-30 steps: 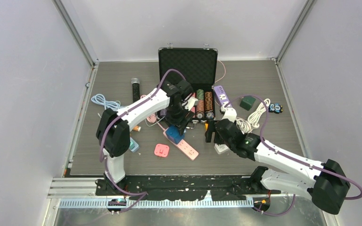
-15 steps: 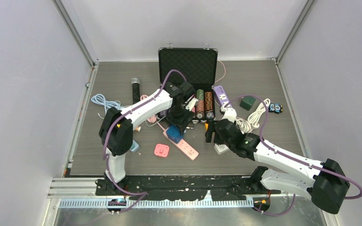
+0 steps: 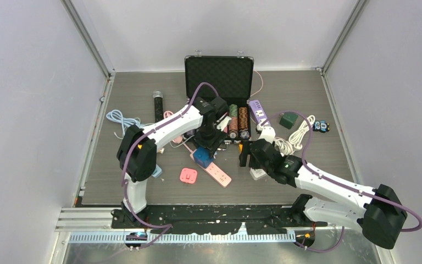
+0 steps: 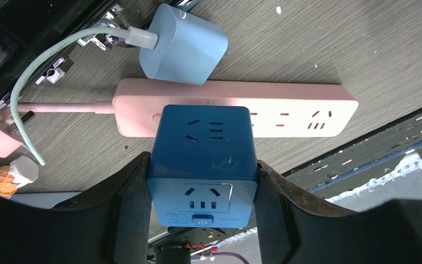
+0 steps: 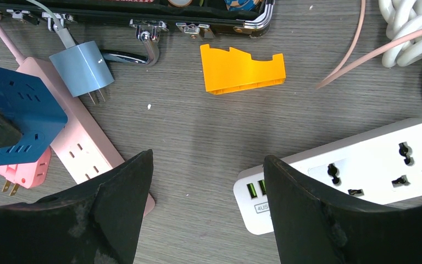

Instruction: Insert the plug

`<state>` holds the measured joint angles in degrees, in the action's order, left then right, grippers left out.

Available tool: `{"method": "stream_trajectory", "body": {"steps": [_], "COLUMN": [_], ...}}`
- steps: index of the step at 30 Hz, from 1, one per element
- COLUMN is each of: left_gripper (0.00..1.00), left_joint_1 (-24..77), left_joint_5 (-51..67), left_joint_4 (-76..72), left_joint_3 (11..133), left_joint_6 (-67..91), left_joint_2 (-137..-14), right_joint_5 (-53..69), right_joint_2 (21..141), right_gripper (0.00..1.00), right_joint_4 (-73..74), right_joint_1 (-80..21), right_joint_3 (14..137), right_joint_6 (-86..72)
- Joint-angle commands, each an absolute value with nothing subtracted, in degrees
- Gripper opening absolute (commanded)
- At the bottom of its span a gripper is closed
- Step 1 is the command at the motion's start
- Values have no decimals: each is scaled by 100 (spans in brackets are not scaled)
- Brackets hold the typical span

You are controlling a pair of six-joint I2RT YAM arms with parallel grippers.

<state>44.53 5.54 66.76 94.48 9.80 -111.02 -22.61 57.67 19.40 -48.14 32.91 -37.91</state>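
My left gripper [image 4: 202, 176] is shut on a dark blue cube socket plug [image 4: 200, 159], its jaws pressed on both sides. The cube [image 3: 201, 157] sits over the far end of a pink power strip [image 4: 286, 113], which lies on the table [image 3: 218, 175]. Whether the cube's pins are in the strip is hidden. A light blue USB charger [image 4: 181, 44] lies just beyond the strip. My right gripper [image 5: 206, 187] is open and empty, hovering over the table between the pink strip [image 5: 79, 148] and a white power strip [image 5: 362, 165].
An open black case [image 3: 220, 82] with cylinders stands behind. An orange plastic piece [image 5: 242, 69], a small pink plug [image 3: 188, 175], a purple strip [image 3: 258, 111], white coiled cable [image 3: 294, 137], a green box [image 3: 289, 119] and a blue cable [image 3: 120, 118] lie around.
My left arm has shifted slightly right and toward the near side with the blue cube still held. The right arm has barely moved.
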Motion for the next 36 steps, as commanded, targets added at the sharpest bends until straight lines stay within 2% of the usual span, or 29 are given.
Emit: {"method": "stream_trajectory", "body": {"steps": [1, 18, 36], "left_gripper": [0, 0, 0], "left_joint_1": [4490, 4736, 4871], "left_joint_5": [393, 575, 828], "left_joint_4": [6761, 6451, 6477], "left_joint_3": [9454, 8943, 9032], "left_joint_6": [938, 683, -159], "left_joint_2": [-11142, -11269, -11330], "right_joint_5": [-2377, -2388, -2373], "right_joint_2": [5803, 5850, 5821], "right_gripper": [78, 78, 77], "right_joint_4": [1830, 1830, 1837], "right_joint_1": [-4790, -4790, -4795], "right_joint_3": [3344, 3322, 3314], "right_joint_6": [-3937, -3938, -3953]}}
